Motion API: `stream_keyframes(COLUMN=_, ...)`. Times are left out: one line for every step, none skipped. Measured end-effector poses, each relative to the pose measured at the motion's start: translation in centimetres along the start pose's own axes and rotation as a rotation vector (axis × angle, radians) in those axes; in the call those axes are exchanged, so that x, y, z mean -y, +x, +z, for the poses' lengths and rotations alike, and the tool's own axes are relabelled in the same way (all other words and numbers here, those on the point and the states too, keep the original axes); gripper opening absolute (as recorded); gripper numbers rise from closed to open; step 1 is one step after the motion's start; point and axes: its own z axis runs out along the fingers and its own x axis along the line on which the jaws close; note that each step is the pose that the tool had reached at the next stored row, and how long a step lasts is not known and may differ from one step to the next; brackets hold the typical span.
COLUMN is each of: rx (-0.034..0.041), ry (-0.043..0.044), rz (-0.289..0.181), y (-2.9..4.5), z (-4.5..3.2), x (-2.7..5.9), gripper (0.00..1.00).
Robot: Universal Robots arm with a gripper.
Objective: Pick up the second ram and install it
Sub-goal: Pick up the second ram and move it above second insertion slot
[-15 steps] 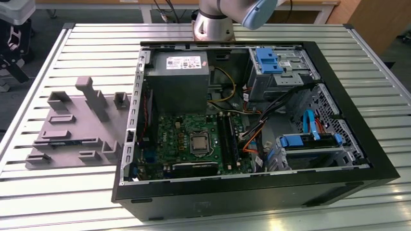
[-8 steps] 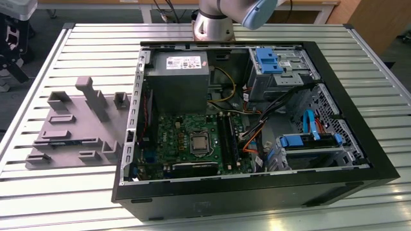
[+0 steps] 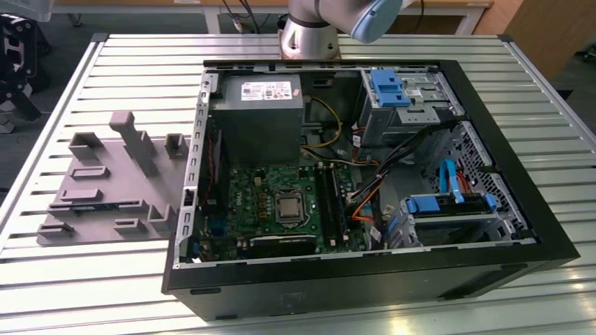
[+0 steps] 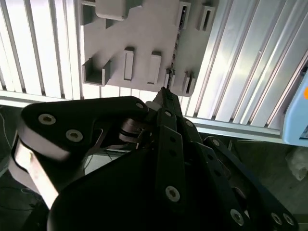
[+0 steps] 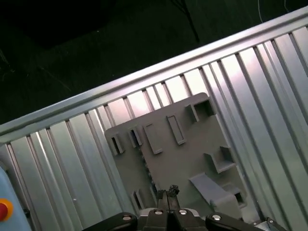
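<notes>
The pincer hangs over the grey holder tray on the slatted counter, its fingers clenched together with nothing between them. The second ram stands on edge in a slot of that tray, near the pincer's tips. The tray lies beside the open computer case, toward the exterior view's left.

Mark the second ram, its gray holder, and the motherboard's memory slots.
second ram (image 4: 176, 43): second wrist view, mid-length of its visible edge, standing in the holder.
gray holder (image 3: 107, 183): exterior view, bare flat base.
memory slots (image 3: 328, 201): exterior view, middle of the long black slots.
</notes>
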Motion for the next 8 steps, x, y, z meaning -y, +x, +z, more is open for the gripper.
stream_keyframes(rx=-0.0008, ry=-0.0004, rz=-0.018, y=0.00, z=0.01, x=0.00, gripper=0.11)
stream_keyframes(rx=-0.0016, ry=-0.0008, rz=-0.037, y=0.00, z=0.02, x=0.00, gripper=0.11)
stream_keyframes(rx=-0.0024, ry=-0.0013, rz=-0.055, y=0.00, z=0.03, x=0.00, gripper=0.11)
stream_keyframes(rx=-0.0032, ry=-0.0017, rz=-0.073, y=0.00, z=0.04, x=0.01, gripper=0.11)
stream_keyframes(rx=-0.0040, ry=-0.0022, rz=-0.091, y=0.00, z=0.05, x=0.01, gripper=0.11)
stream_keyframes(rx=-0.0048, ry=-0.0026, rz=-0.109, y=0.00, z=0.07, x=0.01, gripper=0.11)
stream_keyframes(rx=-0.0057, ry=-0.0031, rz=-0.127, y=0.01, z=0.08, x=0.01, gripper=0.11)
stream_keyframes(rx=-0.0065, ry=-0.0036, rz=-0.146, y=0.00, z=0.10, x=0.01, gripper=0.11)
